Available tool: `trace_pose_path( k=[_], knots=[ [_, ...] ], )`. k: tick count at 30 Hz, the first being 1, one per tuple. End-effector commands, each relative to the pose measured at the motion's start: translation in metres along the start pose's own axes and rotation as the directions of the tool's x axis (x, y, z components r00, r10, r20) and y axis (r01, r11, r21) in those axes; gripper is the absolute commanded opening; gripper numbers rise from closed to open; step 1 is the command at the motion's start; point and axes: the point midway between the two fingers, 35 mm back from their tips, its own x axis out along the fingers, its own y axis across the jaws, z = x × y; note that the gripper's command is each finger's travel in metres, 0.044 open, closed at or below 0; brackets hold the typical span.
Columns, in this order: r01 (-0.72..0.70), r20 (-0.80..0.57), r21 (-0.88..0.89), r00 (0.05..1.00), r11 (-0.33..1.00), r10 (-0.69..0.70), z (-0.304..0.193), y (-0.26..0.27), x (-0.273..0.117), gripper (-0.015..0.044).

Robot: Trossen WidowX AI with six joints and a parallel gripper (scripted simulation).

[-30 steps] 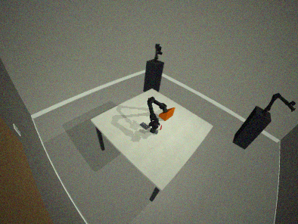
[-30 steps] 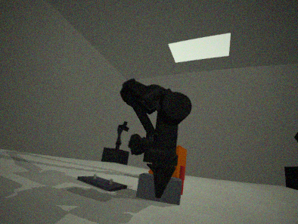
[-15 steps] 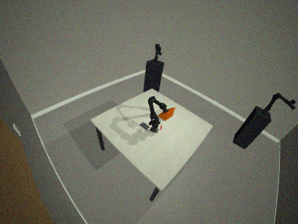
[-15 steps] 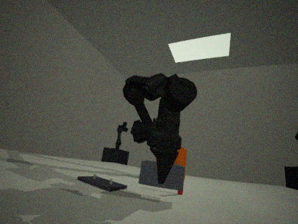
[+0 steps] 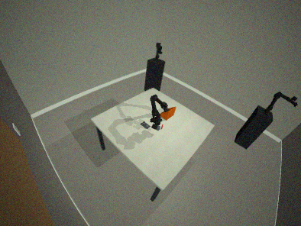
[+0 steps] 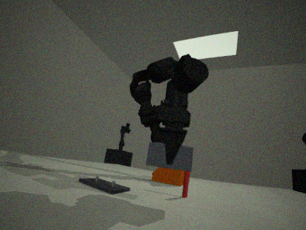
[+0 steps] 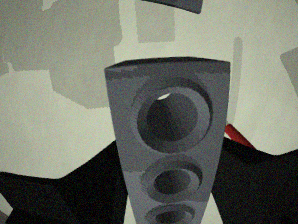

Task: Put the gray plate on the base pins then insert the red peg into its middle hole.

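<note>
Evidently, our claw grips the gray plate, seemingly clear of the table; seating and the red peg remain.
</note>
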Motion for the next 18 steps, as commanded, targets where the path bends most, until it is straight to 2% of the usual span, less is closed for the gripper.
trace_pose_path(
  k=[1,14,18],
  knots=[
    [0.002,-0.004,0.004,1.000,1.000,-0.002,-0.001,0.000,-0.014,0.0000],
    [0.004,-0.001,0.006,1.000,1.000,-0.004,-0.002,-0.004,-0.055,0.0000],
    [0.004,-0.002,0.009,1.000,1.000,-0.004,0.000,-0.004,-0.056,0.0000]
  ],
)
